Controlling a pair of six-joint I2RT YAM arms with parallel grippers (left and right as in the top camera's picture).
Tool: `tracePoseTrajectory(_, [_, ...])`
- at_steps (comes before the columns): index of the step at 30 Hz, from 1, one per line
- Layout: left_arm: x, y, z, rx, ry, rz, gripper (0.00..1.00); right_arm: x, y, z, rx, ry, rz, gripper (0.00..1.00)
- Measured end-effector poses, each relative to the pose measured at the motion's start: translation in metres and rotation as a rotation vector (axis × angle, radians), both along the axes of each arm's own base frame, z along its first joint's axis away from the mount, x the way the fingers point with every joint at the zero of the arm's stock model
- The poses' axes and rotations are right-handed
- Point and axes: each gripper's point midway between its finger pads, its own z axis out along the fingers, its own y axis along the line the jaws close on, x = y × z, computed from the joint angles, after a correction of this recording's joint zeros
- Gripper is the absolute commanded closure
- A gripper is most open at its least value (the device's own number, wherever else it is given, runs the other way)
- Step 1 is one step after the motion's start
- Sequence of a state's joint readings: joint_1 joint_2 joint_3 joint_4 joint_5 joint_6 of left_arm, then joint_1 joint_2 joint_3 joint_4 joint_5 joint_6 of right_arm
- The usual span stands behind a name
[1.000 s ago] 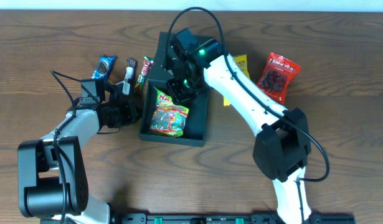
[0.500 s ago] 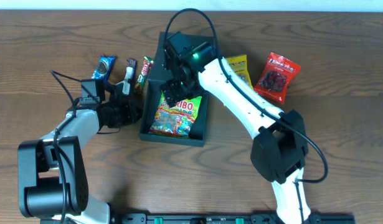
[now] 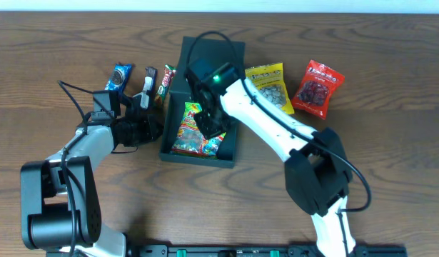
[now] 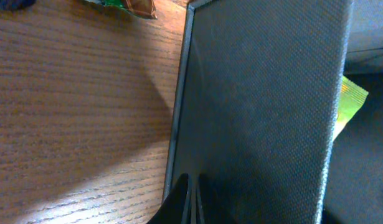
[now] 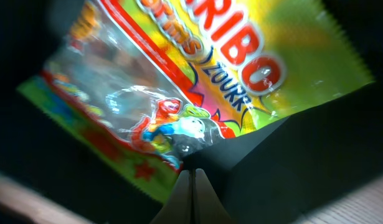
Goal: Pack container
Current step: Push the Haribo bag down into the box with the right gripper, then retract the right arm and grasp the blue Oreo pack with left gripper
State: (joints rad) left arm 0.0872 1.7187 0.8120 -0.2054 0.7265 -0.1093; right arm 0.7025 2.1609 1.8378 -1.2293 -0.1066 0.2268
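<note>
The dark teal container (image 3: pixel 198 158) stands open at mid-table, its lid (image 3: pixel 230 50) folded back. A bright Haribo gummy packet (image 3: pixel 187 140) lies inside it. My right gripper (image 3: pixel 210 128) is shut and empty, low inside the container, just over the packet's edge. In the right wrist view its fingertips (image 5: pixel 192 186) point at the packet (image 5: pixel 197 74) and the dark container floor (image 5: pixel 303 162). My left gripper (image 3: pixel 153 129) is shut, its tips (image 4: pixel 192 199) against the container's left outer wall (image 4: pixel 260 112).
Left of the container lie an Oreo packet (image 3: pixel 120 76) and two small chocolate bars (image 3: pixel 149 80) (image 3: pixel 166 80). To its right lie a yellow snack packet (image 3: pixel 268 86) and a red one (image 3: pixel 318 87). My left arm rests on the table at left.
My right gripper has moved from the back of the container toward its front, over the Haribo packet, which shifted inside. The yellow packet is now uncovered. The left arm has not moved.
</note>
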Motion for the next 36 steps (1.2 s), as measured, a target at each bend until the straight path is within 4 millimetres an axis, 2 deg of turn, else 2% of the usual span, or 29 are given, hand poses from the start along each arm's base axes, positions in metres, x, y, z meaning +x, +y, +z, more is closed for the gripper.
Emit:
tracePoseTrajectory(5, [0.0,0.0,0.0,0.0,0.0,0.0,0.94,0.001,-0.001,-0.031,-0.013,-0.002,0.001,0.98])
tracePoseTrajectory(13, [0.0,0.0,0.0,0.0,0.0,-0.001,0.94,0.013,0.008,-0.056,0.042,-0.07,0.0,0.99])
tracePoseTrajectory(20, [0.0,0.0,0.0,0.0,0.0,0.0,0.94,0.031,0.026,-0.057,0.113,-0.147,0.002,0.99])
tracePoseTrajectory(26, [0.0,0.0,0.0,0.0,0.0,0.0,0.94,0.031,0.032,-0.057,0.144,-0.14,0.005,0.98])
tracePoseTrajectory(29, [0.0,0.0,0.0,0.0,0.0,0.0,0.94,0.022,0.027,-0.055,0.118,-0.091,0.006,0.98])
tracePoseTrajectory(32, [0.0,0.0,0.0,0.0,0.0,0.0,0.94,0.023,0.028,-0.043,0.101,-0.071,0.006,0.99])
tracePoseTrajectory(35, [0.0,0.0,0.0,0.001,0.0,0.0,0.94,0.035,0.035,-0.011,0.116,-0.096,0.011,0.98])
tracePoseTrajectory(36, [0.0,0.0,0.0,0.003,0.001,0.001,0.94,0.044,0.04,0.01,0.137,-0.13,0.018,0.98])
